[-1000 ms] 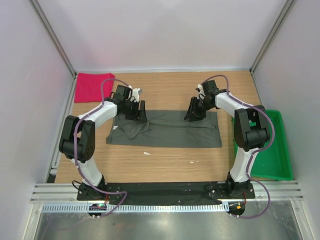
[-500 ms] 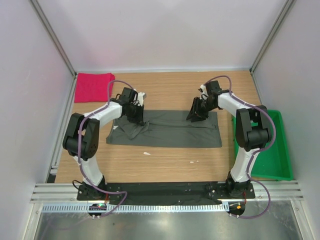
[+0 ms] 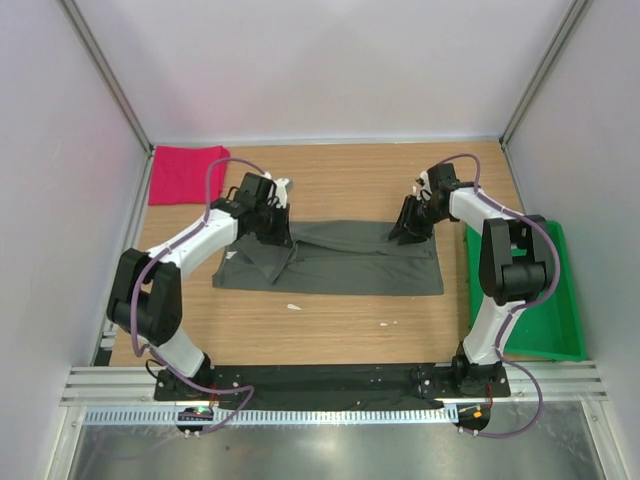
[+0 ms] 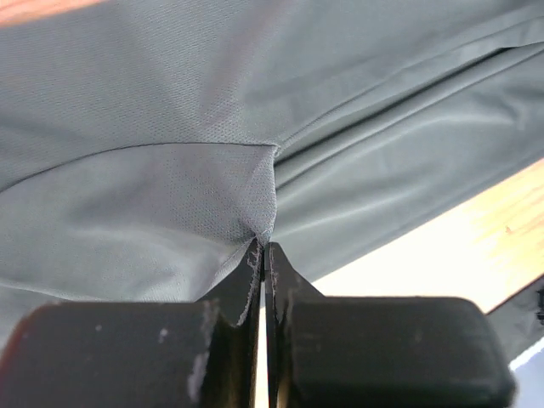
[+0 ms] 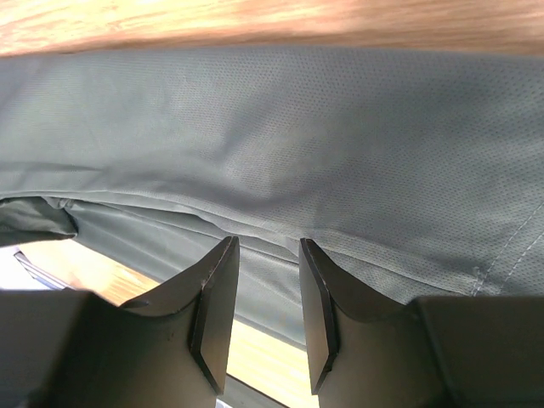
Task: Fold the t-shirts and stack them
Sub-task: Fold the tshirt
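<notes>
Found dark grey-olive t-shirt [image 3: 340,262] spread lengthwise across middle of table [image 3: 340,185], with far edge partly doubled over and left end rumpled. Found pinkish-red t-shirt [image 3: 185,175], apparently folded, in far left corner, well apart from the work. Noted left gripper [image 4: 265,255] closed tight on a small pinch of grey cloth about a third of the way in from the garment's left end, with fabric puckered into the jaws. Noted right gripper [image 5: 268,289] over the right part of the garment with fingers a narrow gap apart, poised over a seam, nothing visibly caught between them. Judged step in hand to be taking both far corners for a fold toward the near edge. Assessed risks as follows. Could drag the cloth one-sided if lifted now, with only the left part secured; would skew the fold and bunch the rumpled left end more. Could miss the upper layer on the right, or pinch through to the layer beneath, given the narrow opening and the stacked edges there; would either drop that corner mid-fold or carry the whole garment along. Could lose the left pinch under tension, being small and close to the fingertips. Could sweep cloth toward green tray [image 3: 560,330] near the right end. Recommend confirming a right-hand hold before any lift.
</notes>
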Robot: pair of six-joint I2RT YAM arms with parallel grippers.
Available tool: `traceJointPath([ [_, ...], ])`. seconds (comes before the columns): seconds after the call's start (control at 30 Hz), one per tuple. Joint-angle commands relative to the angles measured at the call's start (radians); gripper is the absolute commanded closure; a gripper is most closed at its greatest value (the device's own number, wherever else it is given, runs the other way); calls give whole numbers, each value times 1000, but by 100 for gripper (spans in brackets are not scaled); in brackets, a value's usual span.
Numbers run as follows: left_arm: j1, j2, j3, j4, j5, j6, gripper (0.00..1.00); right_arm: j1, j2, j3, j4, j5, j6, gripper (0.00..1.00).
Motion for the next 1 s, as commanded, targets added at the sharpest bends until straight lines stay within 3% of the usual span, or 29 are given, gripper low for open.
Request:
traceJointPath([
  [0.0, -17, -23, -22, -37, 20, -56, 100, 3, -47, -13, 5, 22, 11, 60],
  [0.1, -26, -25, -50, -45, 32, -71, 99, 0, -51, -12, 4, 34, 14, 60],
  [0.2, -34, -13, -70, -57, 58, -74, 91, -8, -54, -7, -6, 64, 18, 60],
  [0.4, -39, 26, -35, -172, 63, -30, 72, -45, -95, -21, -21, 133, 28, 60],
  [0.43, -39, 6, -29, -186, 55, -28, 64, -48, -110, -23, -23, 156, 28, 60],
  [0.53, -30, -32, 5, -201, 21, -36, 53, -65, -138, -35, -35, 196, 21, 60],
  [0.77, 143, -69, 64, -166, 38, -91, 51, -142, -109, 21, -27, 261, -30, 57],
  [0.97, 332, 1, 62, -74, 78, -171, 50, -146, -14, 117, -20, 290, -47, 56],
])
